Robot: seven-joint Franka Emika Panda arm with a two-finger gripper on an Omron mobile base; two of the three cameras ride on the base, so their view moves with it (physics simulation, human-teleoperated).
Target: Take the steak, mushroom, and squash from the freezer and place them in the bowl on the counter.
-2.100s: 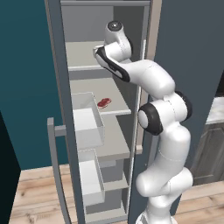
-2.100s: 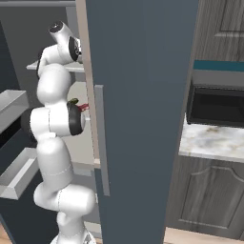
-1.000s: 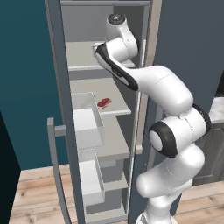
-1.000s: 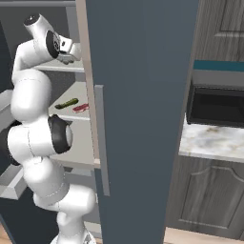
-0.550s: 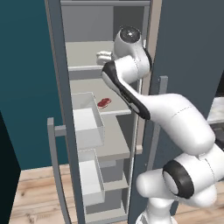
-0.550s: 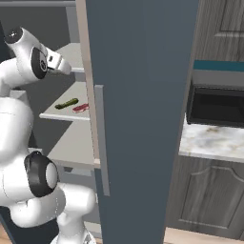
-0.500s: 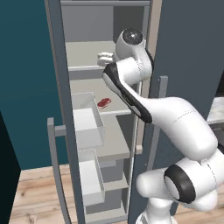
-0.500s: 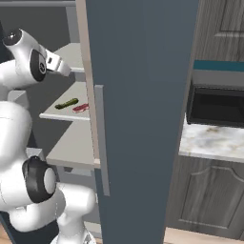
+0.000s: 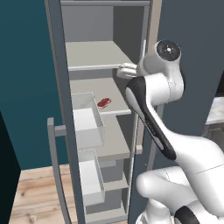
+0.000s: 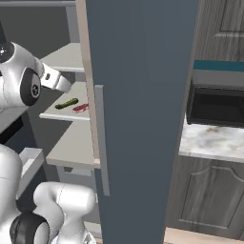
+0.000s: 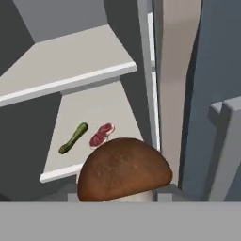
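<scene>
- The gripper (image 11: 120, 197) is closed around the mushroom (image 11: 123, 170); in the hand view its brown cap sits just above the two light grey fingertips (image 11: 164, 190), and the pale stem goes down between them.
- In the left base view the gripper (image 9: 124, 71) is at the front edge of the freezer (image 9: 57, 78), just in front of the upper shelf (image 9: 94, 54).
- In the right base view the gripper (image 10: 57, 82) points toward the open freezer from the left side of the door.
- The steak (image 11: 102, 135) lies on the shelf below, well apart from the gripper; it shows also in the left base view (image 9: 103, 103) and the right base view (image 10: 80, 108).
- The squash (image 11: 73, 138) lies just beside the steak on the same shelf, not touching it, and it is seen in the right base view (image 10: 66, 103) too.
- White door bins (image 9: 87, 120) hang on the open door with its long bar handle (image 9: 57, 175).
- Farther to the right, the counter (image 10: 212, 142) stands under a dark microwave (image 10: 217, 106).
</scene>
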